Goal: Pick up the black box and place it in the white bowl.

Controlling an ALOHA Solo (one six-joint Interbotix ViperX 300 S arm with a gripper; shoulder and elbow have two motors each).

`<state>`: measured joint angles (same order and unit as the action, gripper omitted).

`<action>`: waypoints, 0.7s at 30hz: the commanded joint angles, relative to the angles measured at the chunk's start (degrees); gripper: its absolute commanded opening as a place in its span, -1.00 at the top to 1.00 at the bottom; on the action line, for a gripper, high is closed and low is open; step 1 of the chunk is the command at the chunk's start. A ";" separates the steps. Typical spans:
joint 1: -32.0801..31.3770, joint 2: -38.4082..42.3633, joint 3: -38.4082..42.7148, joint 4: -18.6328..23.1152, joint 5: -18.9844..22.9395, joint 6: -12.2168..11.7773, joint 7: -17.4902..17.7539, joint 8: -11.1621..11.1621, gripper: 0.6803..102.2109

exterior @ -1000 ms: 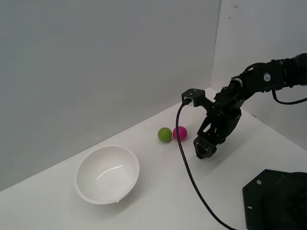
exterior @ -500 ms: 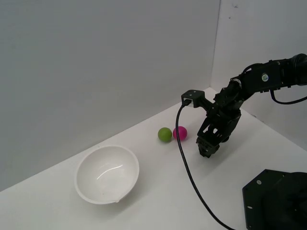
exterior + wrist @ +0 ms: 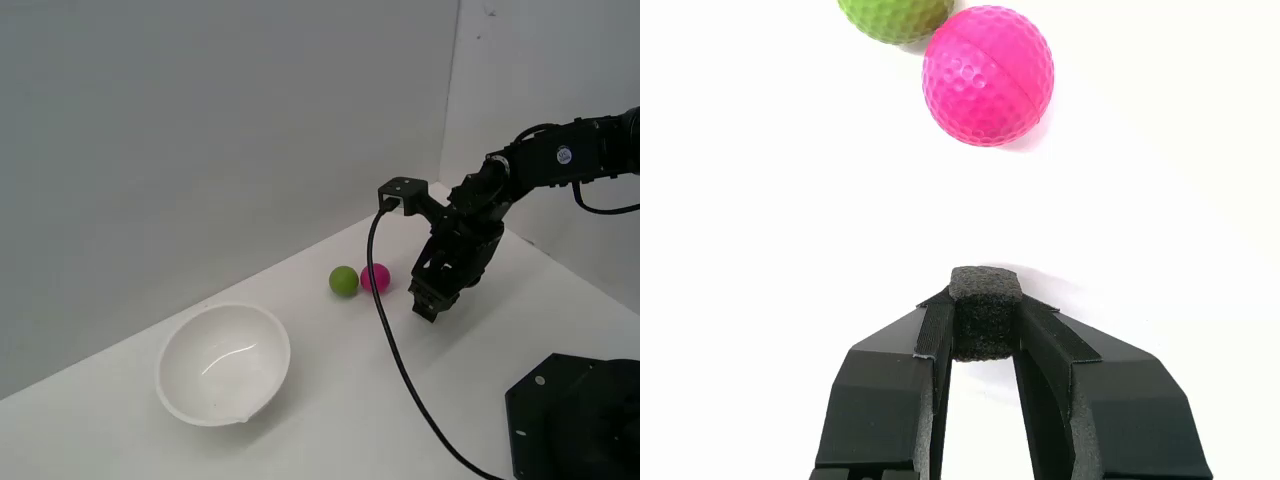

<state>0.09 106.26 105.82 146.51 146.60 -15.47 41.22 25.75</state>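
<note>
In the wrist view my gripper point(image 3: 984, 315) is shut on the black box point(image 3: 985, 310), a small matte black cube pinched between the fingertips just above the white table. In the exterior view the gripper point(image 3: 428, 306) hangs low over the table, close to the pink ball's right; the box cannot be made out there. The white bowl point(image 3: 224, 362) sits upright on the table far to the exterior view's left of the gripper, and it looks empty.
A pink ball point(image 3: 375, 277) point(image 3: 987, 75) and a green ball point(image 3: 344, 281) point(image 3: 895, 15) touch each other just beyond the gripper. A black cable point(image 3: 400, 370) trails from the wrist across the table. The black robot base point(image 3: 575, 415) stands at the exterior view's lower right.
The gripper has risen a little off the table and shifted slightly towards the back wall, with the box held in it. Balls and bowl have not moved.
</note>
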 commanded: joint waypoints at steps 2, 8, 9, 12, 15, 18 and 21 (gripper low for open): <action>0.88 2.29 2.64 -1.49 -1.76 0.26 2.81 0.88 0.88; 2.81 7.21 7.56 -4.92 -5.19 0.35 6.42 0.97 0.88; 2.99 8.00 8.35 -5.45 -5.71 0.35 6.68 0.97 0.88; 3.16 9.67 10.11 -7.29 -7.47 0.35 8.61 0.97 0.88; 3.16 10.99 11.34 -8.70 -9.05 0.35 10.90 0.97 0.88; 3.08 12.39 12.83 -9.23 -9.58 0.35 11.43 0.97 0.88; 3.08 13.45 13.89 -9.76 -10.20 0.00 11.60 0.97 0.88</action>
<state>2.81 118.30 117.95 137.90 138.08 -14.85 52.03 25.84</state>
